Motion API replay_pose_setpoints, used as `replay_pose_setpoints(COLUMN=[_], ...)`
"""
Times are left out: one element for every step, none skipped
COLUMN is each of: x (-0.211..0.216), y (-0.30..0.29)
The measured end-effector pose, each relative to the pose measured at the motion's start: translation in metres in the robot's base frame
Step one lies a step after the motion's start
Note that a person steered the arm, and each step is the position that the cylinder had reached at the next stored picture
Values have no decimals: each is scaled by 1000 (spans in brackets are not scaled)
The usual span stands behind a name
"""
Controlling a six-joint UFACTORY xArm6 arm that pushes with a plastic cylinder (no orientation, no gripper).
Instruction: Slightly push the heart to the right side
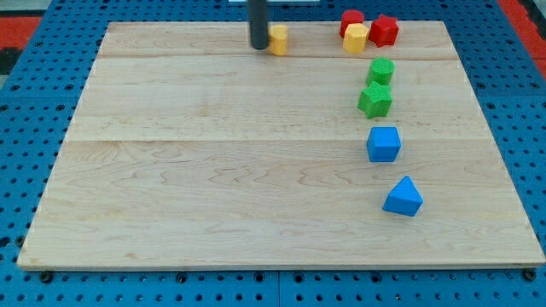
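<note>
Camera view: my tip point(258, 46) touching yellow heart point(279, 39) on its left, fingers unseen

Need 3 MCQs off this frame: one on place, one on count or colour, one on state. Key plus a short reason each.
1. Where is my tip relative to the yellow heart?
A. on its left in the view, right against it
B. on its right in the view
C. far below it, near the blue blocks

2. How many green blocks are on the board?
A. one
B. two
C. three

3. What lies immediately to the view's right of the yellow heart?
A. a red block touching it
B. a blue cube touching it
C. bare board, with the next blocks well off

Key: 1 A, the rod's end stands at the heart's left edge. 2 B, an upper green block and a lower green block. 3 C, a bare stretch separates it from the red and yellow cluster.
</note>
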State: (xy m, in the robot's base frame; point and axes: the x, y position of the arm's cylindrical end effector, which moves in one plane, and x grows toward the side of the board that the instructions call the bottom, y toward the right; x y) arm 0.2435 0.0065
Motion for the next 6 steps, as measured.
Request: replay_pose_setpoints(x=[-6, -15, -49, -40, -21, -17], y=[23, -29, -13, 21, 47, 17])
